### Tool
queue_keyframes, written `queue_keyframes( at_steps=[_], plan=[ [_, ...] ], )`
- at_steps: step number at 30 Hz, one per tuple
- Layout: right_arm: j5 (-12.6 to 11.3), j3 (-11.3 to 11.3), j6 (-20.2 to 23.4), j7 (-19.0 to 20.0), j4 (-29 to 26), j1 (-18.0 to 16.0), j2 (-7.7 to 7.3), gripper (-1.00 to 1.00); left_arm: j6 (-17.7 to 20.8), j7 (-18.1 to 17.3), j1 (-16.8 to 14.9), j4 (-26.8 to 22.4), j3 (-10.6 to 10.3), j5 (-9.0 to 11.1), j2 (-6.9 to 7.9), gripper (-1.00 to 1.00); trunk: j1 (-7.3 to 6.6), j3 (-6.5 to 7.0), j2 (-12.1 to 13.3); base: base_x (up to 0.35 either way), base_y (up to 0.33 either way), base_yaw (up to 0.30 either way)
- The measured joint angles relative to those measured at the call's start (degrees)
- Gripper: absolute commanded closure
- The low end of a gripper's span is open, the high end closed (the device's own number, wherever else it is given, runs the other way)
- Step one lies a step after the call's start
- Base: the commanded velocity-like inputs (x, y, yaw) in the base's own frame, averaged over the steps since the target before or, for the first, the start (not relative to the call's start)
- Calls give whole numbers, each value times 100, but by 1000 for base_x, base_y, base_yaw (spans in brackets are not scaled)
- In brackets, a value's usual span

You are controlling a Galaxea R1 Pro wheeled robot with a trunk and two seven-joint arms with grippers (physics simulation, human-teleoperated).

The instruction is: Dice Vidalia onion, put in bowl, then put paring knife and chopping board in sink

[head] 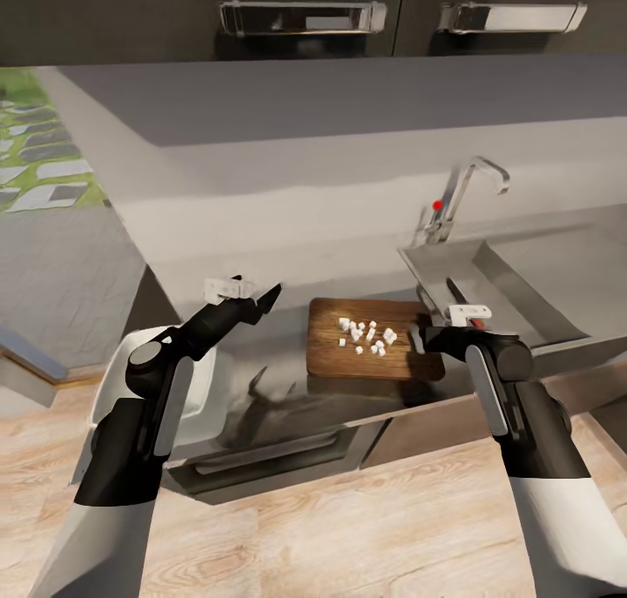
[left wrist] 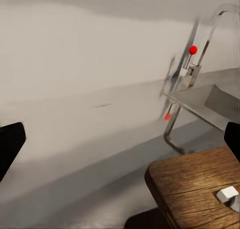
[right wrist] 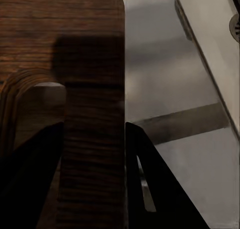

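Diced onion (head: 367,334) lies on the chopping board (head: 326,354); the right hand (head: 420,339) is clamped on its handle end. Left hand (head: 261,300) hangs apart and empty, so I would lift the board level and tip it slowly over the bowl (head: 202,389).

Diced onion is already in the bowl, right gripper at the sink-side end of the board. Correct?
Not quite. The head view shows the diced onion lying on the chopping board, not in the bowl. The right gripper is at the board's sink-side end, as you said.
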Motion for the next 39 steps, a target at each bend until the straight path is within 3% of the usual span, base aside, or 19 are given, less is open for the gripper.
queue_keyframes(
  at_steps=[18,30,39],
  plan=[
    [-2,0,1,1,-1,0,-3,100,-1,0,0,0,-2,0,1,-100,-2,49,0,-31,41,0],
    [-8,0,2,0,1,0,0,100,0,0,0,0,-5,-2,0,-100,-2,49,0,0,196,0],
    [-8,0,-3,0,-3,0,0,100,-1,0,0,2,-5,-1,1,-100,-2,49,0,0,26,0]
  ],
)
